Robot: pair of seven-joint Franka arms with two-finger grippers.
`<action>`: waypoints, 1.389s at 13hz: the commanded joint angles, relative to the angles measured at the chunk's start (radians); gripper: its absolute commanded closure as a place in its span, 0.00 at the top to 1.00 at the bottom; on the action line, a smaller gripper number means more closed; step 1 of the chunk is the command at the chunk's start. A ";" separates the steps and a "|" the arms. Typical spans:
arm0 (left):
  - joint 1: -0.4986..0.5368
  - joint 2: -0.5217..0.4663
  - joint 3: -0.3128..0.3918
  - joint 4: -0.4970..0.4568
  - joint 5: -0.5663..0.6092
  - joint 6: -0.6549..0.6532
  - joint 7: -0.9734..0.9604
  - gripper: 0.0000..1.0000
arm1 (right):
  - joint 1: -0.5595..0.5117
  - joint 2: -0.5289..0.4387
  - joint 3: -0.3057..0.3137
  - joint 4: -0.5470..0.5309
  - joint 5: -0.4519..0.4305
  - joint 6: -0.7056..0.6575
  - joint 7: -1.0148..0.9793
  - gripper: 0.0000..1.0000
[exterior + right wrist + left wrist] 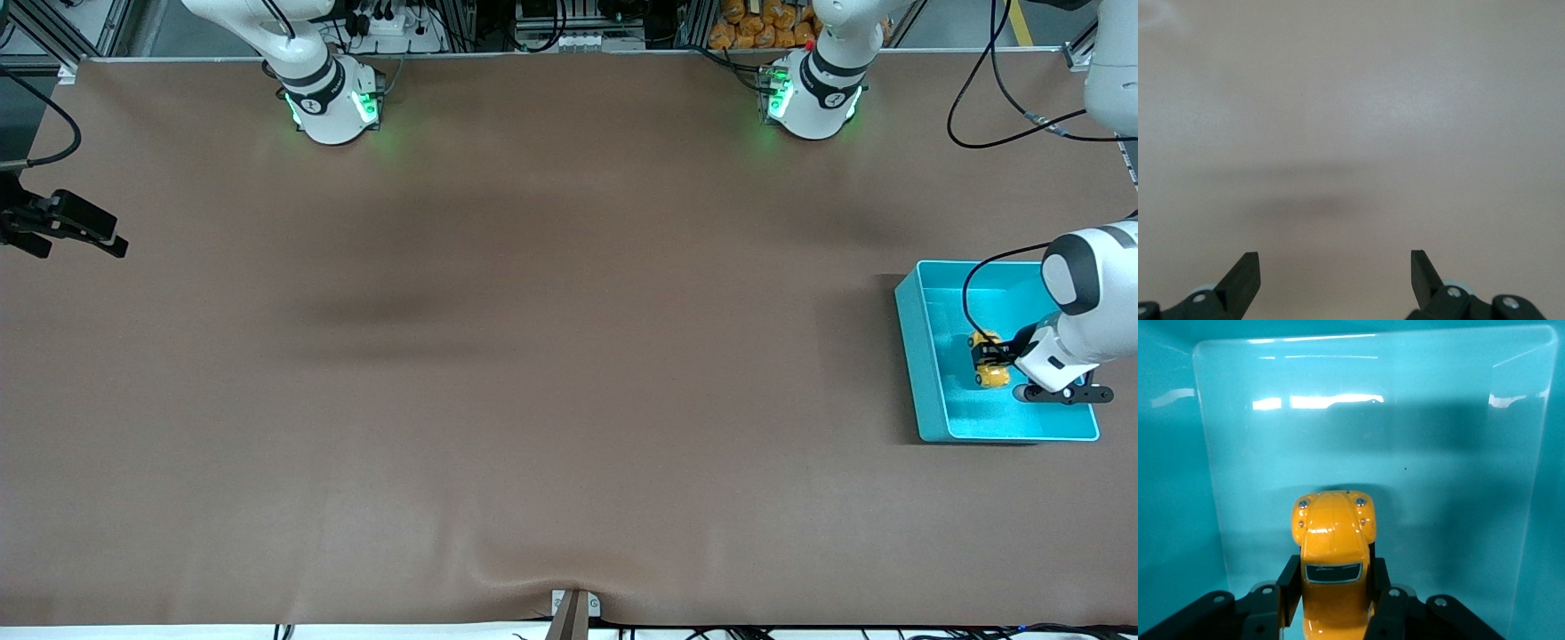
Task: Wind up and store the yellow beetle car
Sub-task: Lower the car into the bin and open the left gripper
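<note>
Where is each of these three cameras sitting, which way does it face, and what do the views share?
Front view: high across the table, facing both bases; left gripper holds the yellow beetle car in the turquoise bin; right gripper waits.
Left wrist view: looks into the bin; fingers clamp the car, shared with front.
Right wrist view: open fingertips over bare table.

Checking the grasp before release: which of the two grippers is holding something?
The left gripper, over the turquoise bin, clamps the yellow beetle car; the right gripper is open and empty.
</note>
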State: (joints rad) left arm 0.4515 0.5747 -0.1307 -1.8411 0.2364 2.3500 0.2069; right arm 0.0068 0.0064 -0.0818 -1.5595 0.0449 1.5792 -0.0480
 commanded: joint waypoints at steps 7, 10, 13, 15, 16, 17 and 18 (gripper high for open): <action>0.004 0.048 -0.004 0.011 0.027 0.028 0.002 0.01 | 0.013 0.006 -0.001 0.022 -0.008 -0.019 0.017 1.00; 0.010 0.047 -0.004 0.010 0.060 0.028 -0.001 0.48 | 0.030 0.007 -0.001 0.024 -0.011 -0.018 0.016 1.00; 0.012 0.030 -0.006 0.010 0.060 0.026 -0.006 1.00 | 0.028 0.007 -0.003 0.024 -0.013 -0.016 0.013 1.00; 0.007 -0.007 -0.015 0.014 0.060 0.014 -0.001 1.00 | 0.028 0.009 -0.003 0.024 -0.014 -0.013 0.013 1.00; 0.006 -0.033 -0.023 0.016 0.060 -0.010 0.000 1.00 | 0.030 0.007 -0.003 0.024 -0.014 -0.015 0.014 1.00; 0.006 -0.059 -0.044 0.022 0.058 -0.044 -0.001 1.00 | 0.032 0.007 -0.003 0.024 -0.014 -0.015 0.019 1.00; 0.006 -0.082 -0.067 0.025 0.057 -0.061 0.000 1.00 | 0.032 0.007 -0.003 0.024 -0.014 -0.015 0.020 1.00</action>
State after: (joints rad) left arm 0.4533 0.5617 -0.1600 -1.8078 0.2705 2.3436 0.2070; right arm 0.0257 0.0065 -0.0783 -1.5568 0.0448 1.5787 -0.0480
